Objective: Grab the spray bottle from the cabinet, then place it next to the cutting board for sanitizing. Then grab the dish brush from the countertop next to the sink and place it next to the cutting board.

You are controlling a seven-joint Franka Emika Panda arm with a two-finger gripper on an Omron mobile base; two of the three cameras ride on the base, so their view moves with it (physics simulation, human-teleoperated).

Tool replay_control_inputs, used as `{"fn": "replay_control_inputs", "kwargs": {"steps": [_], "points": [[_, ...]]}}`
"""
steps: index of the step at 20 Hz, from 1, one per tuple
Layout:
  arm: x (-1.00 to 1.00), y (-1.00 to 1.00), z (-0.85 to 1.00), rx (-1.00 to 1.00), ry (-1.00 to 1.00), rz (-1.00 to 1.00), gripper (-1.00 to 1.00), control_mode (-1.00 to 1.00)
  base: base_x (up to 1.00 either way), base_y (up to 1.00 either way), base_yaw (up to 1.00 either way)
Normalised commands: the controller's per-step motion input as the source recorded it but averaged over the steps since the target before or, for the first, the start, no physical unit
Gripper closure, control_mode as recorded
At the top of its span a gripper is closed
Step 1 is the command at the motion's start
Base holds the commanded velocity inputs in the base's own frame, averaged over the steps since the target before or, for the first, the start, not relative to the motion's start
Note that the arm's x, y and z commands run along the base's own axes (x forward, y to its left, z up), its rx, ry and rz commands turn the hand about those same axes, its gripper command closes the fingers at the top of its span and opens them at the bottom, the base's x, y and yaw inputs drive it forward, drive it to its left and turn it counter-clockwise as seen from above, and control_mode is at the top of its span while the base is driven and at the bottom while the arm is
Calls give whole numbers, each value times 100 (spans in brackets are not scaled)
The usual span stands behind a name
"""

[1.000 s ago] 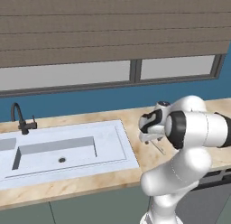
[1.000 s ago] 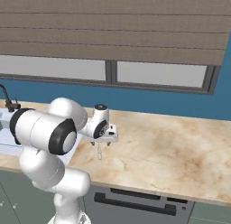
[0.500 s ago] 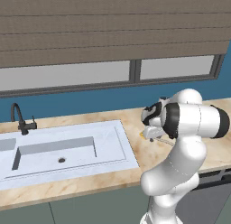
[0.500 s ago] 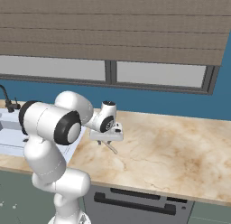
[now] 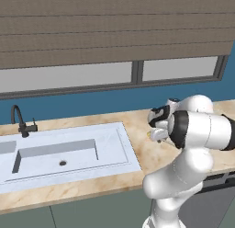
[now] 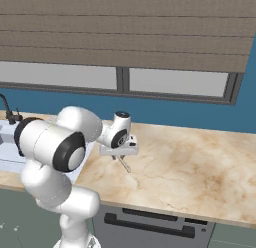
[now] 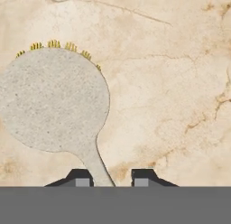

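A white robot arm reaches low over a beige marble-look countertop [image 6: 190, 162], its gripper [image 7: 108, 177] pointing down at the stone. In the hand view the dish brush [image 7: 54, 105] is seen against the slab, showing a broad round pale back with a fringe of yellow bristles along its far edge. Its thin handle runs down between the two dark finger tips [image 7: 80, 177], touching the left one, with a gap to the right one. The jaws stand narrow around the handle, but I cannot tell whether they clamp it. In the right base view the brush handle shows as a thin pale stick slanting down from the hand toward the counter. To the arm's left a white sink [image 5: 69, 151] is set into the slab, with a slim black faucet [image 5: 20, 121] at its back. A blue wall, a window [image 6: 175, 82] and lowered slatted blinds [image 5: 114, 34] rise behind.
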Motion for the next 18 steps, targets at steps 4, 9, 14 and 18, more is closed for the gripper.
{"fn": "replay_control_inputs", "kwargs": {"steps": [4,9,14,18], "points": [[-74,1,65,4,-28,0,100,-100,0,0,0],[-54,6,78,9,-38,0,100,-100,0,0,0],[-33,0,100,-2,-31,0,100,-100,0,0,0],[-23,0,100,-3,-24,0,100,-100,0,0,0]]}}
